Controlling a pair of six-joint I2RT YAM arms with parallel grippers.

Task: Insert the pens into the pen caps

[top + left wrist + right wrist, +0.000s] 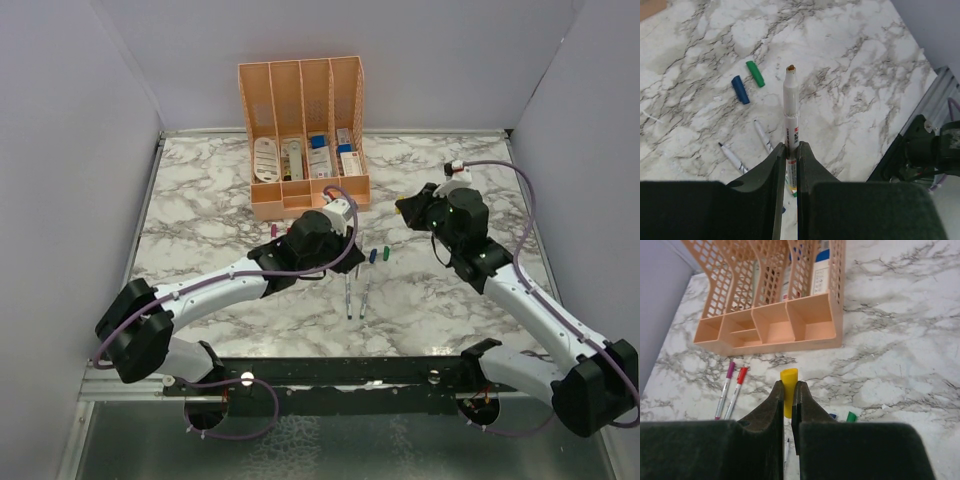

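Observation:
My left gripper (791,146) is shut on a grey-white pen (790,100) whose bare yellowish tip points away from the wrist, above the marble. My right gripper (788,385) is shut on the yellow pen cap (789,375), its open end facing away. A blue cap (740,89) and a green cap (755,73) lie side by side on the table. Two uncapped pens (732,156) (762,136) lie nearer the arms. A purple-capped pen (725,390) and a red-capped pen (736,392) rest together in front of the organiser. From above, the left gripper (352,232) and right gripper (405,208) hover a short gap apart.
The peach organiser (300,100) with white boxes and cards stands at the back centre of the marble table (200,200). Grey walls close in on the left, right and back. A black rail (330,372) runs along the near edge between the arm bases.

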